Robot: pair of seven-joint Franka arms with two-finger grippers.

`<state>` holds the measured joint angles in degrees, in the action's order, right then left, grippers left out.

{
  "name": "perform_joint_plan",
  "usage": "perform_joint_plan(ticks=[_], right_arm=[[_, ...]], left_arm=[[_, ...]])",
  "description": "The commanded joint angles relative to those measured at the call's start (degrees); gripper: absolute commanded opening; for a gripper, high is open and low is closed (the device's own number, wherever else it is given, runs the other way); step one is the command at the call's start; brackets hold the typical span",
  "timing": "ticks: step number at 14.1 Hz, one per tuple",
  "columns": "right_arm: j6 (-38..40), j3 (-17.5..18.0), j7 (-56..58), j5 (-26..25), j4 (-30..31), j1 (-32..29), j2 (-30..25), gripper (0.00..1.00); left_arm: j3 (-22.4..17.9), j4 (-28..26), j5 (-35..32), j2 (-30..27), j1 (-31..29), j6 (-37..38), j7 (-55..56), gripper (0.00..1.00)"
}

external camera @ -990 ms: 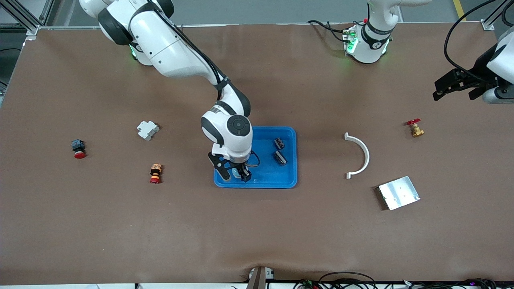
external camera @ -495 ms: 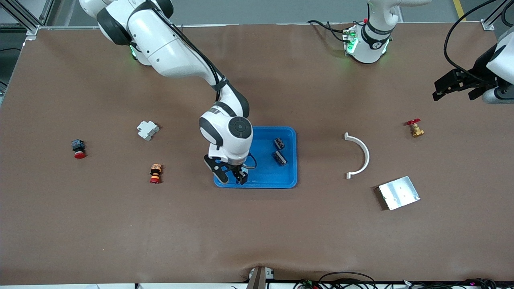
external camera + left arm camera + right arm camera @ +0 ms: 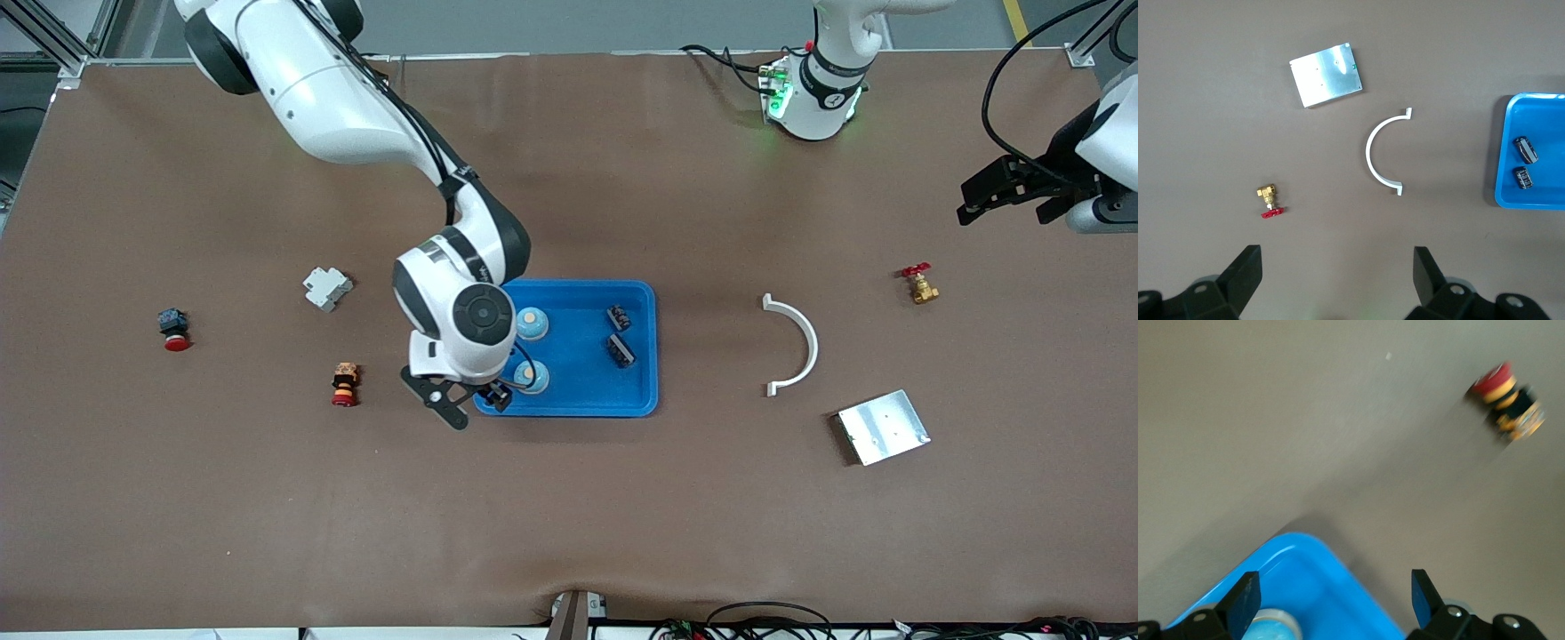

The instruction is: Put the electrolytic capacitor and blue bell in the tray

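The bright blue tray (image 3: 582, 396) lies mid-table. In it are two blue bells (image 3: 532, 324) (image 3: 534, 377) and two black electrolytic capacitors (image 3: 618, 317) (image 3: 621, 350). My right gripper (image 3: 469, 404) is open and empty, above the tray's corner toward the right arm's end. The right wrist view shows that gripper (image 3: 1331, 600) over the tray corner (image 3: 1311, 580), with one bell (image 3: 1271, 628) at the picture's edge. My left gripper (image 3: 1005, 191) is open and empty and waits over the left arm's end of the table. The left wrist view shows that gripper (image 3: 1337, 273), the tray (image 3: 1538, 197) and both capacitors (image 3: 1525, 148) (image 3: 1523, 179).
A white half-ring (image 3: 796, 342), a silver metal plate (image 3: 883, 427) and a brass valve with a red handle (image 3: 918, 284) lie toward the left arm's end. A white block (image 3: 327, 288), a red push-button (image 3: 173, 329) and an orange-red button (image 3: 344, 383) lie toward the right arm's end.
My right gripper has drawn back from inside the tray toward the right arm's end, leaving a blue bell there. Both bells now show. The left arm has not moved.
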<state>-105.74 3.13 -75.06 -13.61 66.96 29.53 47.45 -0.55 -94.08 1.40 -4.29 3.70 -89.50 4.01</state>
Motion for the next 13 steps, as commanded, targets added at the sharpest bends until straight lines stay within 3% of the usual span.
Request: perform_joint_plan(ticks=[1,4,8,13], right_arm=[[2.6,0.0,8.1,0.4,0.9,-2.1,-4.9,1.0],[7.3,0.5,21.3,1.1,1.5,-8.9,-9.4,1.0],[7.7,0.5,34.9,1.4,2.6,-14.5,-12.9,1.0],[7.7,0.2,36.1,1.2,3.2,-17.9,-14.7,1.0]], left_arm=[[-0.1,1.8,0.5,0.7,0.1,1.3,-0.5,1.0],[-0.1,1.8,0.5,0.7,0.2,1.3,-0.5,1.0],[-0.1,1.8,0.4,0.7,0.0,1.3,-0.6,1.0],[-0.1,1.8,0.6,0.7,0.1,1.4,-0.6,1.0]])
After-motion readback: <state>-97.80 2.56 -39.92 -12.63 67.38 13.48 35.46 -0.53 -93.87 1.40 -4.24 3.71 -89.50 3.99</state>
